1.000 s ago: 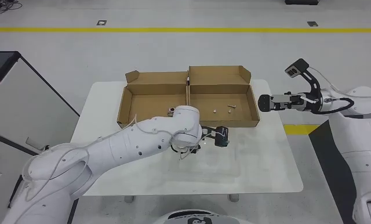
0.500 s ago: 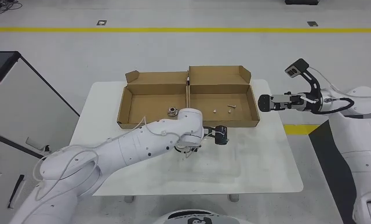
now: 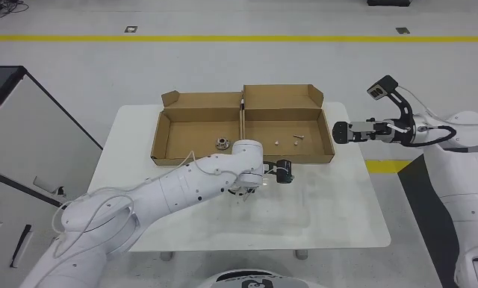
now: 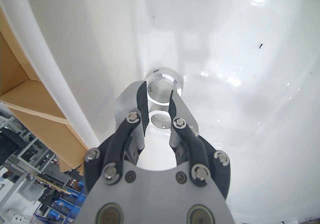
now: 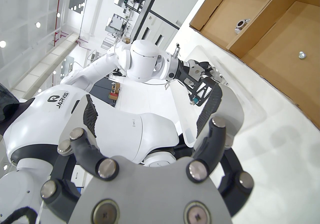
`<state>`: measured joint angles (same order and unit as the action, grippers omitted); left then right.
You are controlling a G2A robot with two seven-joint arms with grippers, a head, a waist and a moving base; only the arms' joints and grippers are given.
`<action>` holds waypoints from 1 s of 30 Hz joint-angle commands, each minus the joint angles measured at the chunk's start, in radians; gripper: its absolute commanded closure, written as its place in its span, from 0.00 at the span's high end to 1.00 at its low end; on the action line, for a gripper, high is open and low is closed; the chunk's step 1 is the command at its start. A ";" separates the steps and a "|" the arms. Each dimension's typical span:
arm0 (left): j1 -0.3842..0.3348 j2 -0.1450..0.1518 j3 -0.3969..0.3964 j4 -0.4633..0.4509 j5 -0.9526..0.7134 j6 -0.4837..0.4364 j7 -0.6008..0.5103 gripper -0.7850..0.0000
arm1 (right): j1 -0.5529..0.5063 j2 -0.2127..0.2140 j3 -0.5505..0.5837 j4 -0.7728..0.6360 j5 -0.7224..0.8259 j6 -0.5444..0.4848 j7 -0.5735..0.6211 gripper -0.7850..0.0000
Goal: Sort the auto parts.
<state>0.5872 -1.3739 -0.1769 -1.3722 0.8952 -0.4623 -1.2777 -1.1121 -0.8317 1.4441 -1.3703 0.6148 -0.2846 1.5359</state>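
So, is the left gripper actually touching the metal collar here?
Touching. In the left wrist view, the left gripper has its ribbed pads pressed against opposite sides of the metal collar, with no gap on either side.

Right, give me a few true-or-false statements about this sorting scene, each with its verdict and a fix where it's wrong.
1. The left hand has a metal collar between its fingers. True.
2. The right hand grips a bolt. False: it is open and empty.
3. The cardboard box has two compartments. True.
4. The flanged part shares a compartment with the bolts. False: it lies alone in the other compartment.
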 commanded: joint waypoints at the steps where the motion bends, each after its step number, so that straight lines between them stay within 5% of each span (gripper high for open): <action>1: 0.004 -0.005 0.000 0.009 0.003 -0.004 0.000 0.26 | 0.000 0.000 0.000 0.000 0.000 0.000 0.000 1.00; 21: 0.027 -0.041 -0.015 0.066 0.042 -0.024 -0.029 0.20 | 0.000 0.000 0.000 0.000 0.000 0.000 0.000 1.00; 30: 0.021 -0.050 -0.016 0.075 0.009 -0.067 -0.013 0.42 | 0.000 0.000 0.000 0.000 0.000 0.000 0.000 1.00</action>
<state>0.6110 -1.4237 -0.1955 -1.2971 0.9079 -0.5277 -1.2925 -1.1121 -0.8317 1.4441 -1.3703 0.6148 -0.2846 1.5359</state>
